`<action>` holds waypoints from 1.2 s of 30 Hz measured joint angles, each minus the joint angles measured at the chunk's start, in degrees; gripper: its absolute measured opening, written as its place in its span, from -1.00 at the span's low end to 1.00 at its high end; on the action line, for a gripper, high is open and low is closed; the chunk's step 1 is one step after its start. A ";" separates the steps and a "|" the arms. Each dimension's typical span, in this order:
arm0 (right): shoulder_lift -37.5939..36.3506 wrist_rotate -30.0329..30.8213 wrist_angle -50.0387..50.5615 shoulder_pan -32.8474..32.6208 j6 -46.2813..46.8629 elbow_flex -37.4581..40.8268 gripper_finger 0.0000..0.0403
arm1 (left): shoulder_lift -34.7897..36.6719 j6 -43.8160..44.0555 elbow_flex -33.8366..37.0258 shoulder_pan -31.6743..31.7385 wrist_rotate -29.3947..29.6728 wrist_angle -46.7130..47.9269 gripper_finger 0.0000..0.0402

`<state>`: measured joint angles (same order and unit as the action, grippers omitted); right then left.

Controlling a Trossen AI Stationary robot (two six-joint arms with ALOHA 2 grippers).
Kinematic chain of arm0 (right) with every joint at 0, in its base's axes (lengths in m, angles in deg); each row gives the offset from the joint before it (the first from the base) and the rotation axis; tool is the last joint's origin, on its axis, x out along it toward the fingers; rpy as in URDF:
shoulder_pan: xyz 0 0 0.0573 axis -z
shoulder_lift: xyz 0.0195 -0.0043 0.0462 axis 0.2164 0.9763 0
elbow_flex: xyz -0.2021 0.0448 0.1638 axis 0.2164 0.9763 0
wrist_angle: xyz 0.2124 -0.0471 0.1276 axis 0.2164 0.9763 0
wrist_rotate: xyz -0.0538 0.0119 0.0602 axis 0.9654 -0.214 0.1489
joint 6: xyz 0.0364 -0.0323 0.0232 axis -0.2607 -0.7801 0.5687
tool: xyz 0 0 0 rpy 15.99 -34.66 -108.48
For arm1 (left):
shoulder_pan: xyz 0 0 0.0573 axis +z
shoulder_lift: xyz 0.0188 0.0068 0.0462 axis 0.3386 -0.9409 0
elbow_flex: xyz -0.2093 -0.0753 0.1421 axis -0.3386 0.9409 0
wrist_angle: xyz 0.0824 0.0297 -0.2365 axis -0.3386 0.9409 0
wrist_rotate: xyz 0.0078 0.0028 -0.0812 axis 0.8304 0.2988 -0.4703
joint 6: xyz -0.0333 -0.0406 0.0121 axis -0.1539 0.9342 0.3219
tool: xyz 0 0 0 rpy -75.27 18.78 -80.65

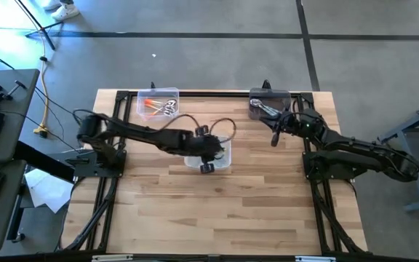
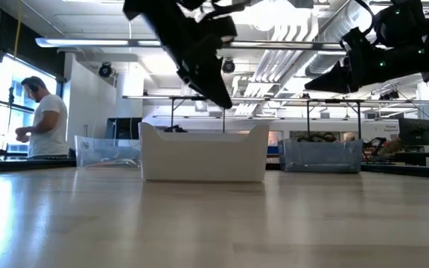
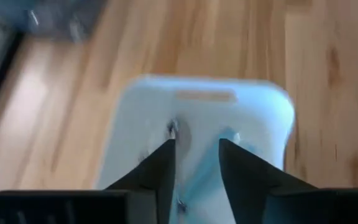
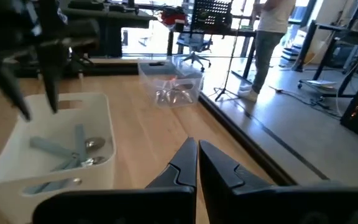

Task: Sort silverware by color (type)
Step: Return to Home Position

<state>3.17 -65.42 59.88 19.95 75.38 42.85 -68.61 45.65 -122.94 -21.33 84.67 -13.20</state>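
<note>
The left arm reaches from its base at the counter's [image 1: 166,211] left edge out to the middle. There the left tool [image 3: 196,155] hangs directly above the white bin [image 2: 203,156], well clear of its rim. Its two fingers [image 3: 163,165] are spread apart: it is released and holds nothing. Light blue spoons [image 4: 67,152] lie in a loose heap on the floor of the white bin, metal bowls showing among the handles.

The right arm is drawn in at the right side of the counter. The right tool [image 4: 197,155] is raised, between the white bin and the dark bin [image 1: 269,96] but closer to the dark bin. Its fingers are pressed almost together, clenched on nothing.

The transparent bin [image 1: 158,94] stands at the far edge, left of centre, with orange-handled spoons [image 1: 151,108] inside. The dark bin stands at the far edge toward the right and holds silver spoons [image 1: 262,109]. The bare wood of the counter carries no loose spoon.

Beyond the counter a person [image 2: 45,119] in a white shirt stands by a workbench
</note>
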 joint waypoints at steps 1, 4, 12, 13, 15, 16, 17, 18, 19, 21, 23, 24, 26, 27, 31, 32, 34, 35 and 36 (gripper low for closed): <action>-0.25 0.64 0.13 -0.58 -0.01 0.42 -1.00 | 1.61 -1.24 2.49 0.54 -0.64 -4.07 -0.46; -0.31 6.76 0.07 -3.04 0.38 1.66 -1.00 | 5.58 -4.30 9.75 2.49 -3.77 -15.25 -0.61; -0.73 5.73 -2.91 -12.10 1.46 3.71 -1.00 | 15.32 -5.93 24.92 7.13 -10.68 -31.65 -0.97; -0.81 5.85 -3.05 -13.22 1.62 3.71 -1.00 | 16.77 -6.27 26.75 7.30 -10.92 -33.31 -0.98; -0.83 8.33 -3.33 -15.54 1.55 3.71 -1.00 | 20.17 -6.89 30.41 7.75 -11.13 -36.97 -0.98; -0.87 9.82 -3.20 -16.87 1.52 3.71 -1.00 | 21.95 -7.24 32.26 8.02 -11.20 -38.64 -0.97; -1.02 11.12 -2.64 -18.02 1.42 3.71 -1.00 | 23.66 -7.32 33.91 8.35 -11.52 -40.02 -0.97; -1.31 11.83 -1.62 -19.14 1.25 3.71 -1.00 | 25.28 -7.25 35.76 8.74 -11.96 -41.39 -0.97; -1.61 12.41 -0.63 -20.21 1.26 3.71 -1.00 | 26.89 -7.03 37.47 9.10 -12.86 -42.58 -0.98; -3.04 14.26 1.87 -22.00 1.26 3.72 -1.00 | 30.00 -6.24 40.69 9.62 -14.42 -45.11 -0.99; -5.03 14.77 4.10 -23.31 1.28 3.73 -1.00 | 33.27 -5.78 43.82 9.94 -14.81 -46.69 -0.99; -6.28 14.46 5.40 -23.82 1.37 3.73 -1.00 | 34.78 -5.55 45.36 9.99 -14.81 -47.43 -0.99; -9.23 12.70 7.92 -24.56 1.51 3.73 -1.00 | 37.97 -4.55 48.52 10.03 -14.81 -48.91 -0.99; -10.59 11.45 9.01 -24.82 1.51 3.73 -1.00 | 39.43 -4.35 49.93 10.03 -14.81 -49.58 -0.99; -16.21 7.04 10.62 -24.93 1.32 5.54 -1.00 | 45.40 -4.13 55.10 10.03 -14.20 -51.02 -1.00; -17.72 6.79 10.39 -24.85 1.35 6.97 -1.00 | 46.77 -3.96 56.02 10.05 -13.86 -51.04 -1.00; -20.84 6.82 9.43 -24.38 1.84 9.52 -1.00 | 49.71 -3.71 57.91 10.05 -13.42 -51.04 -1.00; -22.58 6.80 9.34 -24.09 2.56 10.62 -1.00 | 51.09 -3.30 58.63 10.05 -13.38 -50.88 -1.00; -24.34 6.69 9.24 -23.74 2.91 11.53 -1.00 | 52.46 -3.05 59.36 10.05 -13.34 -50.77 -1.00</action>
<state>-21.16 -58.73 69.12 -3.79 78.29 54.38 -16.15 42.60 -63.58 -11.28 71.32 -63.96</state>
